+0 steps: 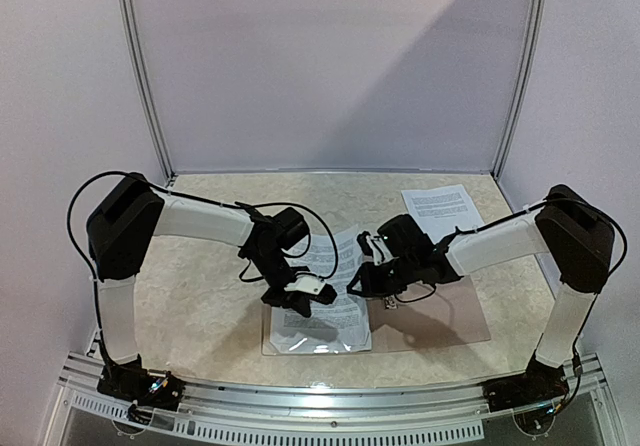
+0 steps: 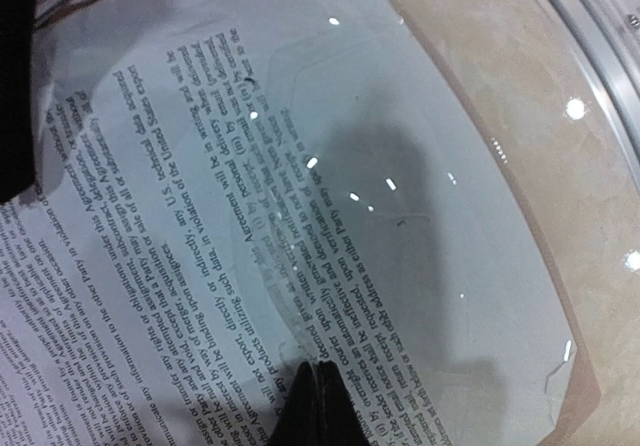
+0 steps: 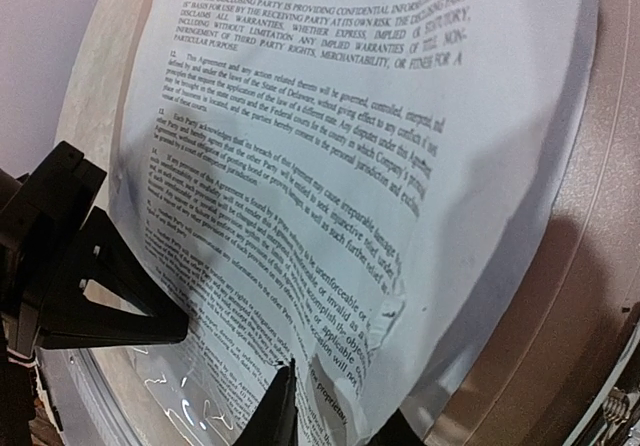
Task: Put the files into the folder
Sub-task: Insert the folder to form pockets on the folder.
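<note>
Step in hand: feeding one sheet (image 1: 342, 251) of the files into the clear sleeve (image 1: 310, 341) on the left half of the open folder (image 1: 440, 321), which lies flat on the desk (image 1: 200, 266). Left end effector (image 2: 318, 406) is fully closed, tips down on the sleeve, nothing visibly pinched. Right end effector (image 3: 335, 411) is slightly parted, the sheet's right edge, about midway along, between the jaws, looks loose. Second sheet (image 1: 440, 209) lies well apart, back right. Next likely needs a firm pinch on that edge, then sliding the sheet deeper.
</note>
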### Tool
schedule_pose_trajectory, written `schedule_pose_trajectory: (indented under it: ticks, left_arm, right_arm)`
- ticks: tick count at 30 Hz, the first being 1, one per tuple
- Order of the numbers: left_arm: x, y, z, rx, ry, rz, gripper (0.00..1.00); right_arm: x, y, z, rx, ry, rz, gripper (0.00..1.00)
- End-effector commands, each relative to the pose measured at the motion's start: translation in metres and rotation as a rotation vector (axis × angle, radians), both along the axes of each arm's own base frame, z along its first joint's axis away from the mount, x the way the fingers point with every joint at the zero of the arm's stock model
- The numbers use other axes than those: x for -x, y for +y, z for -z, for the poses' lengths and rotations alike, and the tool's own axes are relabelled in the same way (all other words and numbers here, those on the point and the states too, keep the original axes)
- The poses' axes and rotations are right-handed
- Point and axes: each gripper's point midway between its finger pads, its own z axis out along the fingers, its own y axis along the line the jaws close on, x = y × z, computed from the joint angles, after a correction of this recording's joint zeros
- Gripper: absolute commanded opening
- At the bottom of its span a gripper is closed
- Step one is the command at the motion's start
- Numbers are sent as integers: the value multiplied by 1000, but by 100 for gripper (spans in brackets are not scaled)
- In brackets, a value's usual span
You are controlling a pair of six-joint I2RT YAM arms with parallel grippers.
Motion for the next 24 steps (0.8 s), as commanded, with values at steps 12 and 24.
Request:
schedule_pose_trajectory:
  ticks: [12,24]
  left_arm:
    - [0,0,2,-15,-11,-1,0]
    - [8,5,-14,-15,13,30,0]
  right_arm:
    - [43,24,9,-202,205,-116,9]
    - [55,-5,11,-48,217,-227,0]
